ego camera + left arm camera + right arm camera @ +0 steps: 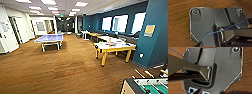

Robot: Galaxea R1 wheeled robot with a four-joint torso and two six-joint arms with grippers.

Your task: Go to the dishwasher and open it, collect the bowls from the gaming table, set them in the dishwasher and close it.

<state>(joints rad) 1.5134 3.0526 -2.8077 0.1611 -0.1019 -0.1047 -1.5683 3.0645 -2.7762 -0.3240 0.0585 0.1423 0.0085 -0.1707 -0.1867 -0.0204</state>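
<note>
The gaming table, white-topped with a yellow rim and yellow legs, stands to the right of the middle in the head view, beside a teal wall. Small things lie on its top, too blurred to name. A pale green spot near its left end may be one of the bowls. The dishwasher is out of view. Both wrist views look down over the robot's dark plate at the brown wood floor. A dark tip at the edge of each wrist view may belong to a gripper. Its state is not readable.
A blue ping-pong table stands at the middle left. A corner of the green foosball table is close at the bottom right. Wood-topped tables and benches line the windows. Wide wood floor lies ahead.
</note>
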